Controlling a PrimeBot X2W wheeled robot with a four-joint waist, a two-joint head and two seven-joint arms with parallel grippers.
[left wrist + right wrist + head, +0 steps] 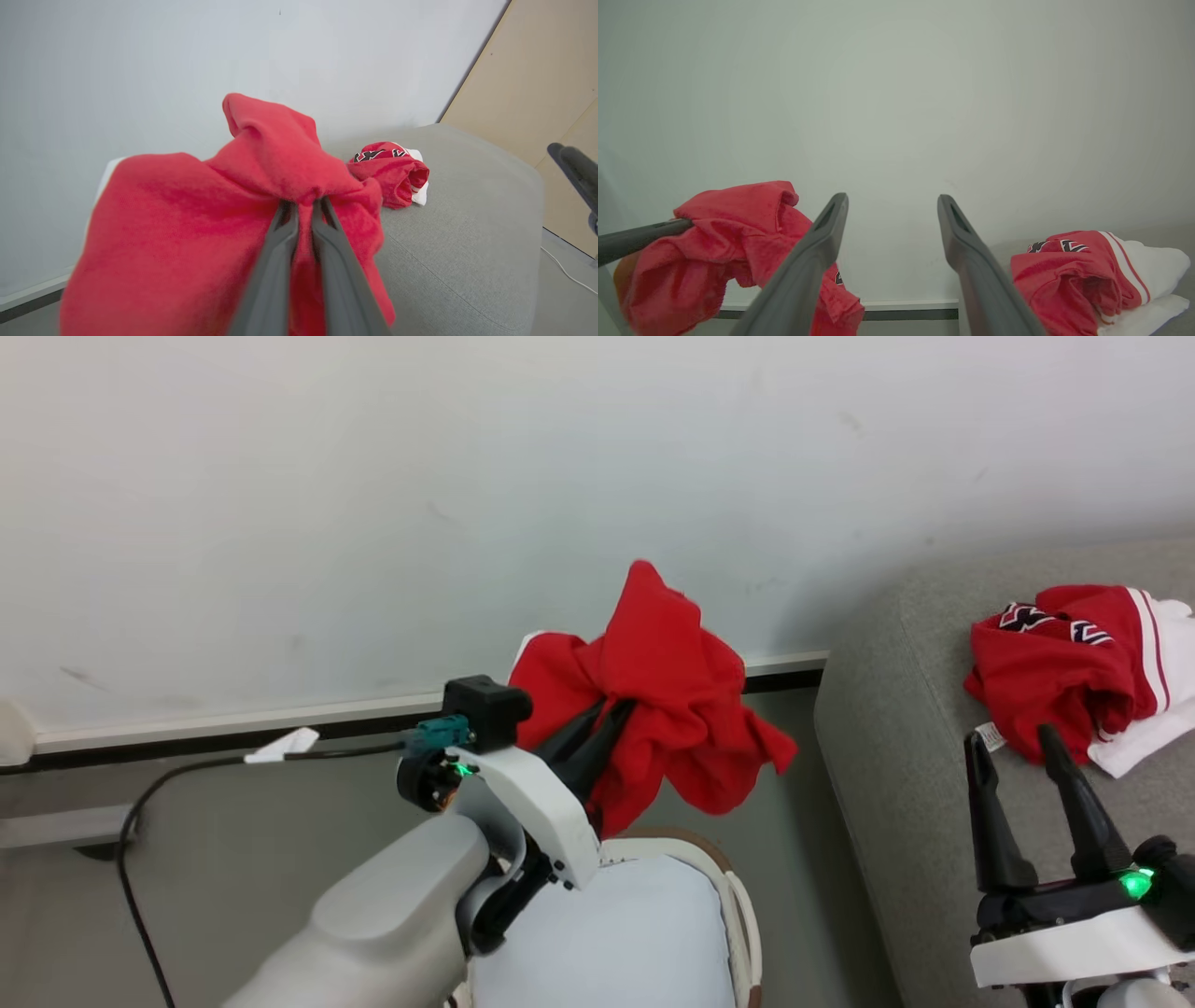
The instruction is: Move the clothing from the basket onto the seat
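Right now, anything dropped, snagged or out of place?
Nothing stands out. The left gripper is shut on a bunched red garment, held above the basket. A second garment lies crumpled on the seat, well inside its edge. The right gripper is open and empty.

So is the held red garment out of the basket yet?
Out: the red garment hangs from the shut left gripper, lifted above the basket.

1. The left gripper (611,711) has two long, dark grey, tapered fingers (275,261).
2. Its white wrist housing (541,803) carries small dark screws, a black box (485,709), a teal plug (437,733) and a thin black cable (128,896).
3. The rounded forearm (392,915) is pale grey.
4. The right gripper (1012,735) has slotted dark fingers, a black base and a green light (1135,883).
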